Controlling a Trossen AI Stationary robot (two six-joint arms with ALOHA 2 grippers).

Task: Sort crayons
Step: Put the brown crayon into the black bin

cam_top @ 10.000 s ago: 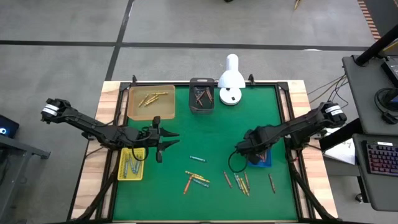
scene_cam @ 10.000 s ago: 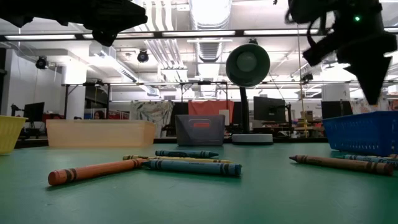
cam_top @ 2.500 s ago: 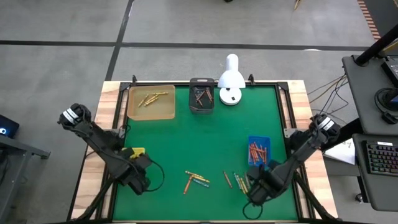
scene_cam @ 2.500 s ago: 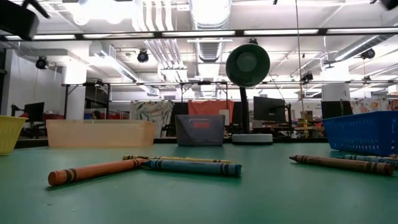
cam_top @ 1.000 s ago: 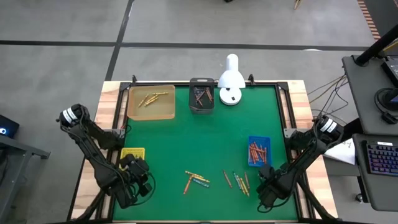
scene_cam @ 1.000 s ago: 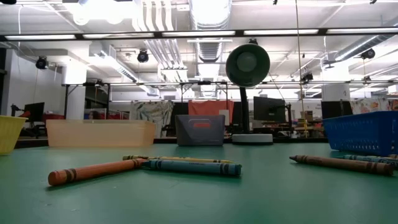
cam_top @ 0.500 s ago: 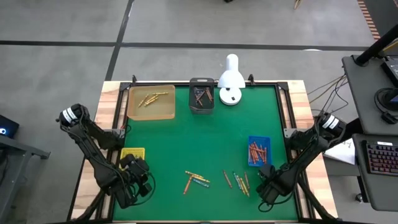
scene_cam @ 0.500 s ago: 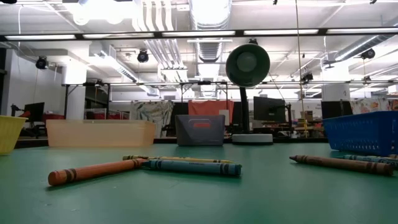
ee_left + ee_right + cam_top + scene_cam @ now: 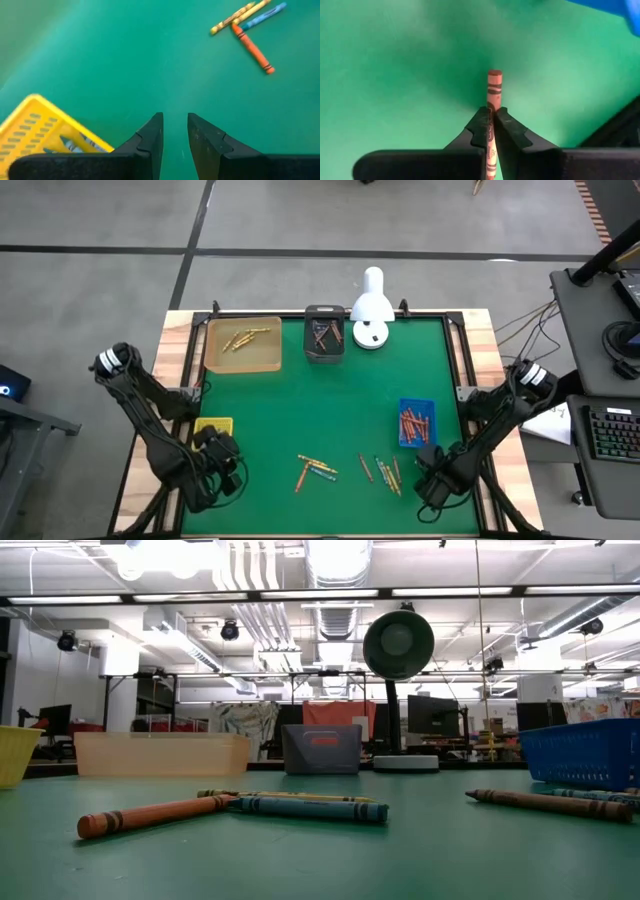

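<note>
No text, label, brand, number or sign can be read in any view. The brown crayon (image 9: 493,95) carries dark wrapper bands, but its printing is too blurred to make out.

Both arms drawn back to the near corners; right gripper now clamped on a crayon
Ten seconds ago the left gripper (image 9: 175,131) hung over the open mat beyond the yellow tray (image 9: 212,426) and the right gripper (image 9: 491,125) over the blue tray (image 9: 417,423); both have since withdrawn to the near left and near right corners of the tabletop (image 9: 330,390). The teal crayon that lay alone mid-tabletop is gone. The brown crayon (image 9: 493,92) that lay apart near the right edge is now between the right jaws, which closed within the last second
</note>
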